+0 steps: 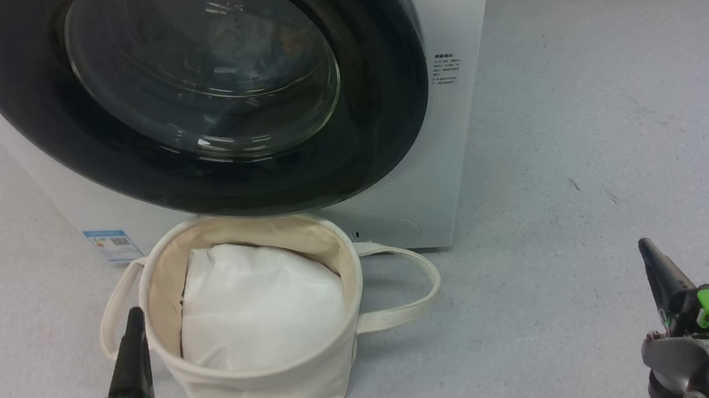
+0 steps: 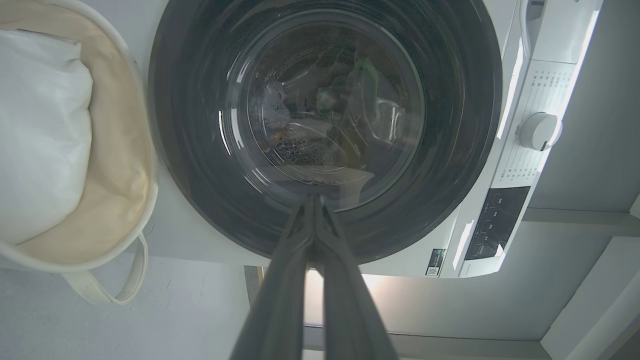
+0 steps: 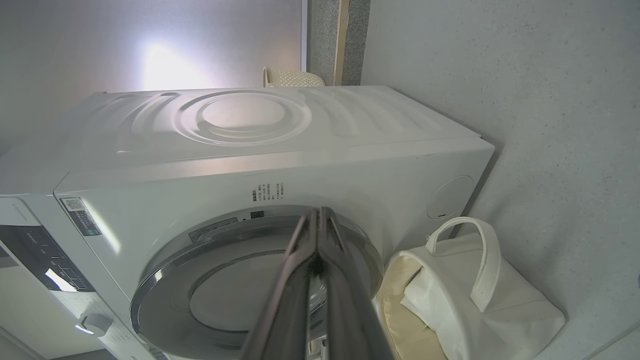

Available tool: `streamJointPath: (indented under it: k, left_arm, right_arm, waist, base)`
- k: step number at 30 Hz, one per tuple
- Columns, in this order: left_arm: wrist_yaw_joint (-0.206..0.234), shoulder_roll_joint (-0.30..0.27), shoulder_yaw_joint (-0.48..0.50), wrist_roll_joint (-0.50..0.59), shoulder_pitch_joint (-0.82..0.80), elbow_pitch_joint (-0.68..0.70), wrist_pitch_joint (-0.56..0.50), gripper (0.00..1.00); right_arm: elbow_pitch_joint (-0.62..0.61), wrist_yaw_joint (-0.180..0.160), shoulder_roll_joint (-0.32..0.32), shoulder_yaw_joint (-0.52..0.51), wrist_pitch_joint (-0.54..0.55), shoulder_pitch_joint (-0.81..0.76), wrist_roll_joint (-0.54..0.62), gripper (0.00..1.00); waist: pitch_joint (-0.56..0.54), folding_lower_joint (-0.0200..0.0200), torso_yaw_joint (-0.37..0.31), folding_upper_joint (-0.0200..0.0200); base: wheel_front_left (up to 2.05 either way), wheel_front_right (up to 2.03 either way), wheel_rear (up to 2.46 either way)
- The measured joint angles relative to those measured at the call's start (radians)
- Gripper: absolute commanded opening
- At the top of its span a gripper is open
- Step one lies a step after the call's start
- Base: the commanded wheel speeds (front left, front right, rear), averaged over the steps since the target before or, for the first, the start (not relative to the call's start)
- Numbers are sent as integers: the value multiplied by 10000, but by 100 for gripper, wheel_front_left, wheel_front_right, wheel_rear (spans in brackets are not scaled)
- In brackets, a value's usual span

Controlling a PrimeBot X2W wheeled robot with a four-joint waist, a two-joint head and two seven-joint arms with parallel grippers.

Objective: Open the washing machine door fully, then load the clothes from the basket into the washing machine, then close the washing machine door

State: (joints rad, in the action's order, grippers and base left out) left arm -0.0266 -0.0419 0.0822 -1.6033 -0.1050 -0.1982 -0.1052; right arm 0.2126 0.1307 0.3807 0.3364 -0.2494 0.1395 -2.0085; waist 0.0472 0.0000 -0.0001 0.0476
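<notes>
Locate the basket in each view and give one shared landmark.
Head view: basket lower centre, below the washing machine door.
Left wrist view: basket at left edge, cropped.
Right wrist view: basket lower right.
Shared landmark: the washing machine door, next to the basket in all three.

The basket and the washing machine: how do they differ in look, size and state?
The basket is a soft, round, cream canvas tub; the washing machine is a hard white box. The basket is far smaller than the washing machine. The basket is open on top, with a white bundle inside; the washing machine has its door shut. Both stand on the grey floor.
</notes>
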Motion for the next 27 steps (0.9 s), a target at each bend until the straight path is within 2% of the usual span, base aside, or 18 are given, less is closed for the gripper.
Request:
streamJointPath:
  k: [27]
  left_arm:
    - [0,0,0,0,0,0,0,0]
  right_arm:
    - [-6,0,6,6,-2,0,0,0]
  waist:
    - [0,0,0,0]
  base:
    - [0,0,0]
